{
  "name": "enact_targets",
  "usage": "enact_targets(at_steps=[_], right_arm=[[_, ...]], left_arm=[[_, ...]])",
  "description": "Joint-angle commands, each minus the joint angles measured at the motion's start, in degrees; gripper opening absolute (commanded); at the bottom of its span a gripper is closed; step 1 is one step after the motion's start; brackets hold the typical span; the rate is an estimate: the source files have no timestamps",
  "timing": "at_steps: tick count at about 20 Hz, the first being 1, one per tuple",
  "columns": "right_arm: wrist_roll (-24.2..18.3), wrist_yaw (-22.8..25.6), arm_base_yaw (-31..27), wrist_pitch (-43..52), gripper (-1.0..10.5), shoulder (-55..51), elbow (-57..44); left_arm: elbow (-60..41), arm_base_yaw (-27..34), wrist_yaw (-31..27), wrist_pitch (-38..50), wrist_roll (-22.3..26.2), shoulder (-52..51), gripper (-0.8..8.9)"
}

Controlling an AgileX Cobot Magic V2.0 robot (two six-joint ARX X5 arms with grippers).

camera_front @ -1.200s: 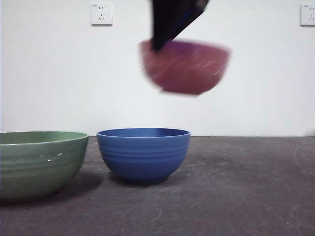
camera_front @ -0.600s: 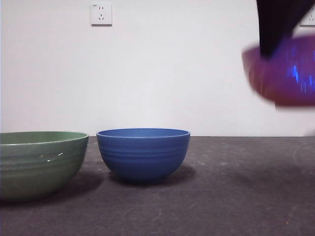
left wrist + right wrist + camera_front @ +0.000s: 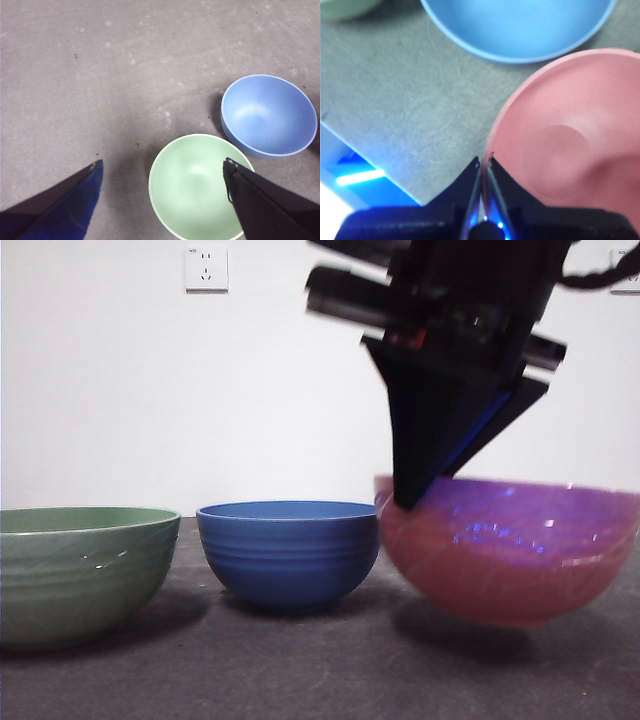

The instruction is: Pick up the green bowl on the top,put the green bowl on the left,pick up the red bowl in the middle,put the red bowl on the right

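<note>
just above table, right gripper pinches red bowl rim.

Sage-green bowl upright at left; glossy salmon-red bowl upright at right.

Low front camera faces the wall; both wrist cameras look down, sharing the blue bowl.

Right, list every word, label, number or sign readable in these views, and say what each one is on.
None can be read.
Wall socket: a tiny mark at its top left corner, too small to read.
Second wall socket: partly hidden, no legible text.
Green bowl, blue bowl, red bowl: plain, no print.
Right hand and left hand: no markings visible.
</note>
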Motion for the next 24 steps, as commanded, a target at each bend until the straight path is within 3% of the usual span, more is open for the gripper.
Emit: enact_targets(at_steps=[1, 2, 5, 10, 12, 14, 15, 17, 18, 19, 22, 24], right_arm=[[-0.55, -2.62, 0.13, 0.87, 0.0, 1.7, -0.61], [-0.52, -3.1, 0.13, 0.85, 0.2, 1.97, -0.61], [-0.46, -3.21, 0.13, 0.85, 2.4, 1.95, -0.61], [-0.57, -2.99, 0.02, 3.34, 2.6, -2.69, -0.57], [-3.34, -1.68, -0.48, 7.74, 2.6, -7.93, -0.57], [-7.32, 3.23, -3.08, 12.28, 2.5, -13.14, -0.57], [-9.42, 4.96, -4.96, 14.16, 2.5, -15.61, -0.57], [-11.72, 5.7, -9.75, 16.92, 1.6, -20.59, -0.57], [-12.61, 5.05, -12.66, 17.4, 0.6, -22.88, -0.59], [-13.29, 3.26, -16.0, 17.35, -0.2, -24.74, -0.59], [-13.35, -8.26, -27.43, 15.28, -0.1, -29.03, -1.46], [-13.33, -13.51, -32.06, 16.02, -0.1, -31.58, -4.04]], left_arm=[[-0.15, 0.15, 0.09, 0.07, 0.68, -0.17, 4.04], [-0.15, 0.15, 0.09, 0.07, 0.68, -0.2, 4.04], [-0.15, 0.15, 0.09, 0.07, 0.68, -0.17, 4.04], [-0.15, 0.15, 0.13, 0.07, 0.72, -0.2, 4.04], [-0.15, 0.13, 0.61, 0.24, 0.79, -0.2, 4.04], [-0.17, 0.11, 3.78, 1.62, 1.09, -0.2, 4.02], [-0.2, 0.11, 5.95, 3.13, 1.14, -0.2, 3.62], [-0.52, 0.11, 9.79, 6.73, 2.97, -0.24, 0.89], [-0.81, 0.11, 10.86, 8.33, 3.74, -0.24, -0.22], [-1.49, 0.11, 11.23, 10.16, 3.93, -0.24, -0.08], [-7.08, 0.22, 11.5, 17.22, 4.13, -1.38, -0.08], [-11.85, 0.31, 11.43, 21.0, 4.07, -3.65, -0.08]])
